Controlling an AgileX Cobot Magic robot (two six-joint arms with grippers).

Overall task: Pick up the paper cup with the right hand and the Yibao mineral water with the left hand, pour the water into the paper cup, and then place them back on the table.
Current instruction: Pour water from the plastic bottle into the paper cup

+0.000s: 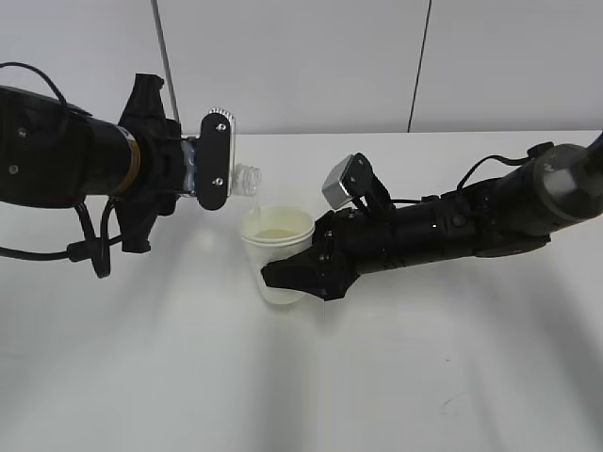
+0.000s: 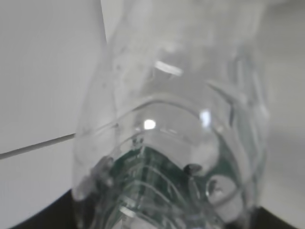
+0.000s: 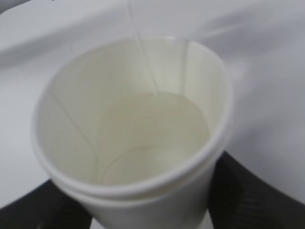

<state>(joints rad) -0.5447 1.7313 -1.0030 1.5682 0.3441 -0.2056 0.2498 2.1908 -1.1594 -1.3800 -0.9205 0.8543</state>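
You have 1 paper cup [image 1: 276, 247] and 1 Yibao mineral water [image 1: 243, 180] above the table [image 1: 188, 377]. Your left hand [image 1: 209, 162] clamps the bottle tipped sideways, mouth over the cup; your right hand [image 1: 300, 275] grips the upright cup.

The paper cup [image 1: 276, 247] is off-white with a cream inside. The bottle [image 2: 176, 119] is clear, with a dark green label. Both arms are black, the camera block [image 1: 343, 181] grey, the desk [image 1: 301, 377] plain white.
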